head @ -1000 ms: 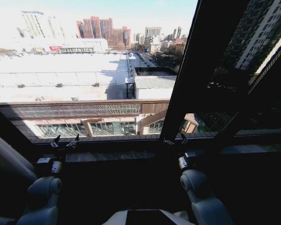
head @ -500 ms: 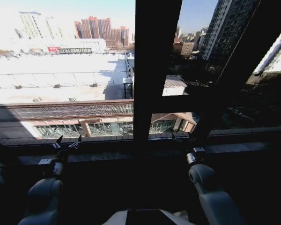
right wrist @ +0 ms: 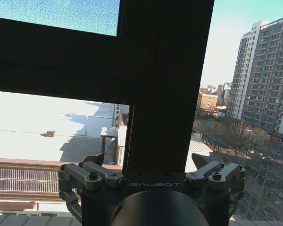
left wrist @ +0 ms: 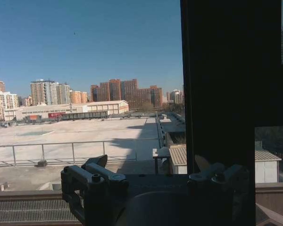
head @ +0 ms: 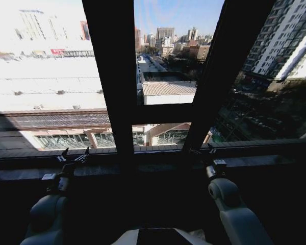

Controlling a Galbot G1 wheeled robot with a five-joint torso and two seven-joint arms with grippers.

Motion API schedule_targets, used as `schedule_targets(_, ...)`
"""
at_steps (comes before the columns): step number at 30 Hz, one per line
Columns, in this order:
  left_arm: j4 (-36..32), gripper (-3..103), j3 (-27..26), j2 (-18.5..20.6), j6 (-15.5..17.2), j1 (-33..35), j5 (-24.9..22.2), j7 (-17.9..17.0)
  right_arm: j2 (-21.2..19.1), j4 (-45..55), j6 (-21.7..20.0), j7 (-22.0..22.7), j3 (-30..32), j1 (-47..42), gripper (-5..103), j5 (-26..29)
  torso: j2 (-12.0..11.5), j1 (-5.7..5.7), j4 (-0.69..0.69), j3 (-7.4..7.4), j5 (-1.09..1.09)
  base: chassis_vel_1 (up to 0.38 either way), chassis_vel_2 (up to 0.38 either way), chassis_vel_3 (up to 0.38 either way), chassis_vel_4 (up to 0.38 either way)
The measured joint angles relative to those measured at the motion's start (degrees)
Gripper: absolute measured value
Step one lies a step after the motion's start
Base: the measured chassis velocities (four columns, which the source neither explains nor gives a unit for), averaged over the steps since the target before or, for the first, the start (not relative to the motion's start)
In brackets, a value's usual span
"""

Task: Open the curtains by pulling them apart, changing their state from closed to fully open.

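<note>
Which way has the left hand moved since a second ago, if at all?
Yes, rightward along the sill with the whole robot: the window post now stands just right of the left hand, where earlier it stood far right.

High-floor room in an urban building, seen at a large window. A dark window frame with thick vertical mullions and a horizontal bar is seen against bright daylight, with a dark sill running below it. Outside, a wide flat white rooftop is seen far below on the left, a tall residential tower on the right, and red-brown high-rises on the far skyline. Whether it is a home or an office cannot be told.
</note>
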Motion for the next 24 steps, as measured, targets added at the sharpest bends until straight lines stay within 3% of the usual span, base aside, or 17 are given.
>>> schedule_targets(8, 0.6, 100, -0.2, -0.1, -0.9, 0.4, 0.5, 0.1, 0.1, 0.4, 0.0, 0.2, 0.0, -0.3, 100, -1.1, 0.0, -0.03, 0.00, -0.01, 0.05, -0.067, -0.304, 0.091, 0.315)
schedule_targets(12, 0.6, 100, -0.1, -0.2, -1.0, 0.4, 0.7, 0.1, 0.5, 0.4, 0.0, 0.2, -0.2, -0.5, 100, -1.6, 0.0, 0.00, 0.01, 0.00, -0.07, 0.112, -0.295, -0.127, 0.273)
schedule_targets(15, 0.6, 100, -0.1, -0.2, -1.3, 0.5, 0.9, 0.1, 0.8, 0.5, 0.0, 0.2, -0.4, -0.6, 100, -1.7, 0.0, -0.02, 0.02, -0.01, 0.03, 0.167, -0.271, -0.184, 0.250)
schedule_targets(24, 0.7, 100, -0.1, -0.7, -2.6, 1.1, 1.4, 0.2, 1.0, 0.6, 0.0, 0.4, -0.5, -0.9, 100, -1.7, 0.0, -0.05, 0.01, -0.02, 0.03, 0.200, -0.366, -0.194, 0.367)
